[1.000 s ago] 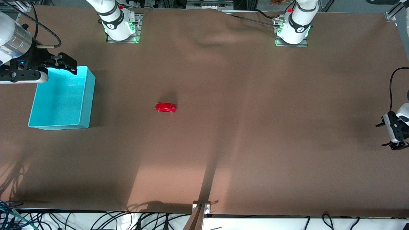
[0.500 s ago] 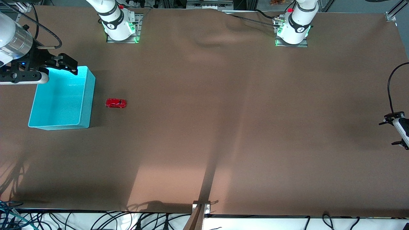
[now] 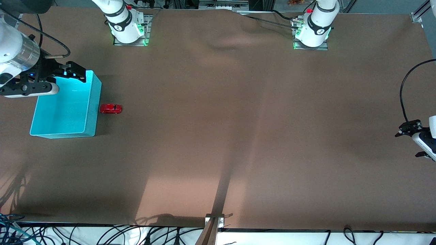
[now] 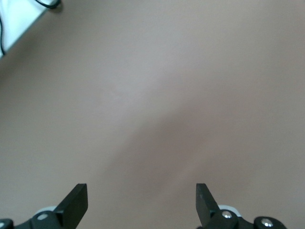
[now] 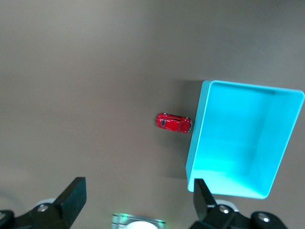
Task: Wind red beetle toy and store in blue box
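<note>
high front camera faces both robot bases along the frame's top; right wrist camera looks down, sharing the blue box (image 3: 64, 109) (image 5: 243, 138); left wrist camera sees mostly the table (image 4: 152, 95).

Front view unevenly lit, moderately dim. Brown table cover (image 3: 238, 136) shows a paler warm patch near the front camera's edge, crossed by a narrow dark shadow band. Soft arm shadows at both ends of the table. Green status lights glow at both arm bases. Blue box (image 3: 64, 109) interior glares bright cyan. Wrist views soft; left wrist view nearly featureless, low contrast.
</note>
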Action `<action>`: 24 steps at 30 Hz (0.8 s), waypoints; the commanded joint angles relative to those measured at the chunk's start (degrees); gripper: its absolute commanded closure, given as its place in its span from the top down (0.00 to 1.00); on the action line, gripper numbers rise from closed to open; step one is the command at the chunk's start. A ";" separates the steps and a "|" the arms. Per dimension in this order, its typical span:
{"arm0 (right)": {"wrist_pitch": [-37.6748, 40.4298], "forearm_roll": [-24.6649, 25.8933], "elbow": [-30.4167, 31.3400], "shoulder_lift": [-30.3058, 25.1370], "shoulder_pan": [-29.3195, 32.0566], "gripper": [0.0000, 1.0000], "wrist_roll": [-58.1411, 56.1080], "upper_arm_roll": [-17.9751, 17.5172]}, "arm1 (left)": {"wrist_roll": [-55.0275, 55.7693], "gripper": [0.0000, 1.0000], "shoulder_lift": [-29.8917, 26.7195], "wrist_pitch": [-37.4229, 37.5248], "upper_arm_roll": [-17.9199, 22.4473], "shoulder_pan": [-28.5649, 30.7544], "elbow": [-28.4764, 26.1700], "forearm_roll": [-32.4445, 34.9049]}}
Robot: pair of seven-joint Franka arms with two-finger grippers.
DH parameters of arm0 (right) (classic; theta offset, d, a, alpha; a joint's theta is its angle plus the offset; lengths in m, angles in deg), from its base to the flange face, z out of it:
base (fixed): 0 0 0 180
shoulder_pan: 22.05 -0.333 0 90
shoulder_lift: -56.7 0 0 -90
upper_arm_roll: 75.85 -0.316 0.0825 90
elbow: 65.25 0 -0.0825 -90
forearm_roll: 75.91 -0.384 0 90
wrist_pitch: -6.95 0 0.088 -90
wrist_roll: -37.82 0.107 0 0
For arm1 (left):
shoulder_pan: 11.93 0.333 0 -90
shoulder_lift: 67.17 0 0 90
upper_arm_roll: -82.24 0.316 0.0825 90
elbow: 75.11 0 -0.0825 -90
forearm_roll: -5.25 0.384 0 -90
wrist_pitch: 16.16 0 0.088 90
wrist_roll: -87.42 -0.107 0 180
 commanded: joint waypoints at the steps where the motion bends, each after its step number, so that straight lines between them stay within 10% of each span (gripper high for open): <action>1: -0.81 -1.11 2.21 1.87 1.24 1.00 -15.95 1.55 | 8.55 1.00 -0.85 2.49 0.79 -3.64 0.03 -2.31; 14: -17.32 -2.08 20.57 1.61 1.42 1.00 -45.75 5.94 | 28.15 1.00 -9.11 3.10 9.66 -19.97 -5.32 -3.02; 24: -34.73 -4.80 36.13 0.56 1.42 1.00 -63.96 8.67 | 47.06 1.00 -22.64 -0.85 12.31 -22.98 -20.08 -4.61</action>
